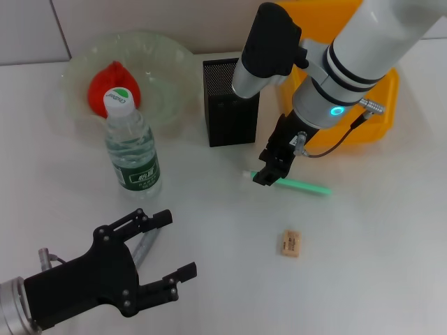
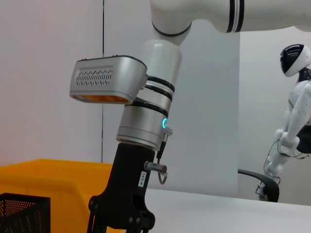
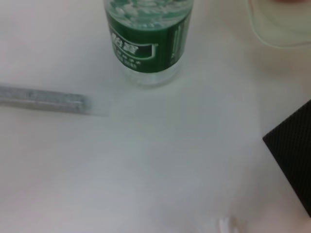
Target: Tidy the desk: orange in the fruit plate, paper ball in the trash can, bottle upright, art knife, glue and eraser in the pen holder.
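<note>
- Head view gives you the whole desk (image 1: 363, 279): the right gripper (image 1: 269, 174) is down at the white end of the art knife (image 1: 307, 186), which lies flat in front of the pen holder (image 1: 225, 105). Its dark fingers sit over that end of the knife, but you cannot tell whether they are clamped on it or merely straddle it.
- You can see the left gripper (image 1: 171, 248) low at the near left edge, its two fingers spread wide with nothing between them. The glue (image 1: 143, 248) lies on the desk partly under that gripper, just in front of the bottle.
- Your bottle (image 1: 133, 150) stands upright with its cap on, right in front of the fruit plate (image 1: 164, 63), and the orange (image 1: 108, 84) already sits inside that plate.
- You find the eraser (image 1: 290, 243) lying alone on the desk, nearer to you than the knife and apart from it.
- Behind the right arm you see the trash can (image 1: 380, 105), beside the pen holder on its right.
- Right wrist view shows you the bottle's (image 3: 146, 43) lower part, the glue (image 3: 46, 98) lying near it, and a corner of the pen holder (image 3: 294, 155).
- Left wrist view shows you the right arm's wrist, part of the trash can (image 2: 48, 182) and the top of the pen holder (image 2: 24, 211).
</note>
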`<state>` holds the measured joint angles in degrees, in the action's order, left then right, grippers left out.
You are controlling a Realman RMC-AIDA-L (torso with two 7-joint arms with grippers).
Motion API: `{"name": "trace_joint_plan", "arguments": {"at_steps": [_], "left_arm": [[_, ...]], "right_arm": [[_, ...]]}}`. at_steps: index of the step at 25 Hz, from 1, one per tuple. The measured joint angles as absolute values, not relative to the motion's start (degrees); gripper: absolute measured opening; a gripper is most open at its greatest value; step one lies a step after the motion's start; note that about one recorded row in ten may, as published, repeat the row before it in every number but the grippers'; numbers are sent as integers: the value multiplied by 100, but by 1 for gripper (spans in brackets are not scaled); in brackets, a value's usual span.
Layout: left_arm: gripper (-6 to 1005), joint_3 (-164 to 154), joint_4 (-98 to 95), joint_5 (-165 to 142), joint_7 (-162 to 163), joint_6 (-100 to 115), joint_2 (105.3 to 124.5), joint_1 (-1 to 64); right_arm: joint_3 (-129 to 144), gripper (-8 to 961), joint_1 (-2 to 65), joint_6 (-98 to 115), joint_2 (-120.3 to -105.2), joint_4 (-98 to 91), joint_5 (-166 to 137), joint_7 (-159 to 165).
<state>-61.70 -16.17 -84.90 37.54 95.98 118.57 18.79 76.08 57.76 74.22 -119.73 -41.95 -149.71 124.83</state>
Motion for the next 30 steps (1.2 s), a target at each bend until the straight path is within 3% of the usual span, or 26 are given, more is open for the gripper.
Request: {"name": "trace_joint_plan", "arguments": {"at_steps": [15, 30], "left_arm": [[814, -6179, -1613, -8490, 3730, 9598, 11856, 1845], [814, -6187, -1618, -8490, 3712, 9597, 11856, 1839]], "right_arm": [[7885, 434, 5929, 6856, -11983, -3641, -14968, 12585], [8204, 376, 5968, 6724, -11989, -3542, -14767, 12584]]}}
